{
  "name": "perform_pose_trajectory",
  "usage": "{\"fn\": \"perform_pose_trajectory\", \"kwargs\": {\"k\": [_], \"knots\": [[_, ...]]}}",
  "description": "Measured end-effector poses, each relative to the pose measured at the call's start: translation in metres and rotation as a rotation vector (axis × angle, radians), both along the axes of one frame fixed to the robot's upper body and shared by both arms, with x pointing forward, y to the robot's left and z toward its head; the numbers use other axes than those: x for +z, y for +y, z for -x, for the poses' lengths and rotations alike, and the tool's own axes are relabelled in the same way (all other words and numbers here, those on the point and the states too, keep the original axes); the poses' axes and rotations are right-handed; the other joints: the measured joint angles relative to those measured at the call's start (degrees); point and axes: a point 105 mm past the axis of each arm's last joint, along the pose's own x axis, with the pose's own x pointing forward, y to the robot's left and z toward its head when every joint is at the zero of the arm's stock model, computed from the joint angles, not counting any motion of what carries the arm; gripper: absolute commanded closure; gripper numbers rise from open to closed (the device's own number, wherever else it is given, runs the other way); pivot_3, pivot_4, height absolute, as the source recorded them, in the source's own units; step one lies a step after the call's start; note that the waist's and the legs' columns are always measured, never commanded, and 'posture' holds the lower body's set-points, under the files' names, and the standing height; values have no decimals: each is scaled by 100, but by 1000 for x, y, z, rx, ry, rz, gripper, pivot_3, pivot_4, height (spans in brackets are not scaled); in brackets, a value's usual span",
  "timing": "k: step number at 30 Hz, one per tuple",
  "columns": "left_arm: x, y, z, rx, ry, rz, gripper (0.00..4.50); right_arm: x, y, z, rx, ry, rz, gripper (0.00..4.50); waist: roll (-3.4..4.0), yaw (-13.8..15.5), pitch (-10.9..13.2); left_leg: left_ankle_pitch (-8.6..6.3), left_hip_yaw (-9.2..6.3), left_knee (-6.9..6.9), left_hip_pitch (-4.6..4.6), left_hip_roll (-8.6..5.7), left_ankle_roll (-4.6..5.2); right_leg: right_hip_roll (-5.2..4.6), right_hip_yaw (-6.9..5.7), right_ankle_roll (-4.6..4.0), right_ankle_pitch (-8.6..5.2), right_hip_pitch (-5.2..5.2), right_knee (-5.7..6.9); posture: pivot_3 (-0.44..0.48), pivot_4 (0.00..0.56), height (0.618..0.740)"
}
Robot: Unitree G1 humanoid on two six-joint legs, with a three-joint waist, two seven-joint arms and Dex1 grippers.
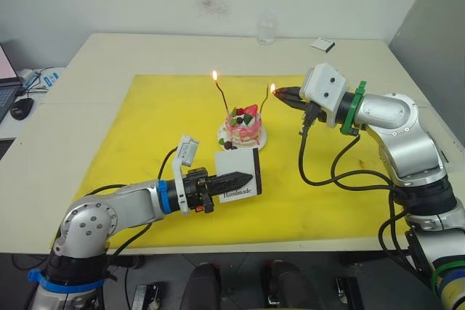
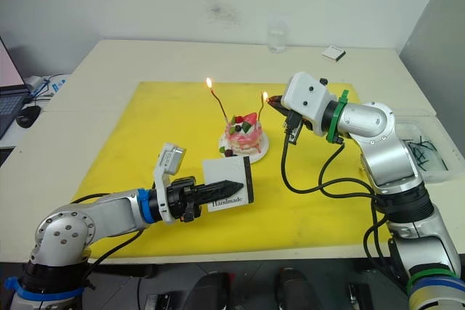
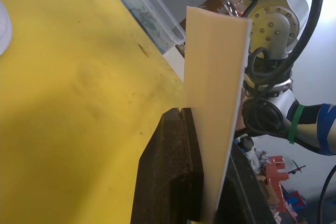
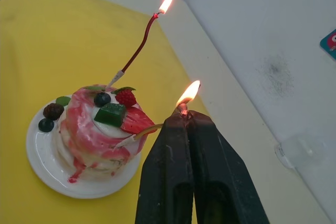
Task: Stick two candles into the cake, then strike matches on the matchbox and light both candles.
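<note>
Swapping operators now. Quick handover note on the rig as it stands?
Left gripper: shut on the matchbox, held upright above the yellow mat, in front of the cake.
Right gripper: shut on a burning match, flame at the tip of the right candle.
Done: both candles stand in the cake; left candle is lit.
Left: can't tell yet whether the right candle burns on its own. Confirm it, then withdraw and put out the match.

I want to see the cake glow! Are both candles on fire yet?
One is lit: the left candle has a flame. At the right candle, the flame sits by the right gripper; cannot tell whose.
</note>
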Motion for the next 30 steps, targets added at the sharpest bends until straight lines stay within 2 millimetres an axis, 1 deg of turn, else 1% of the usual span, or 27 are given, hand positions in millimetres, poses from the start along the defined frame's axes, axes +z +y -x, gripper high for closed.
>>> {"fn": "perform_pose_trajectory", "kwargs": {"k": [4, 7, 16, 30], "knots": [[0, 0, 0, -1, 2, 0, 4500, -2, 0, -8, -17, 7, -19, 4471, 0, -1, 0, 0, 0, 0, 0, 0, 0, 0, -1, 0, 0, 0, 0, 0, 150, 740], [0, 0, 0, 0, 2, 0, 4500, 3, 2, -10, -13, -8, -23, 4471, 0, -1, 0, 0, -2, -1, -1, 1, 0, 0, -1, 0, 0, 0, 0, 0, 150, 740], [-6, 1, 2, 15, 22, -10, 4500, 4, 5, -10, 0, -23, -24, 4471, 0, -1, 0, 0, -2, -1, -1, 1, 0, -1, -2, 0, 0, 0, 0, 0, 150, 740], [-4, 0, 3, 9, 26, 0, 4500, 4, 9, -9, 10, -29, -19, 4471, 0, -1, 0, 0, -2, -1, -1, 1, 0, -1, -2, 0, 0, 0, -1, 0, 150, 740]]}}
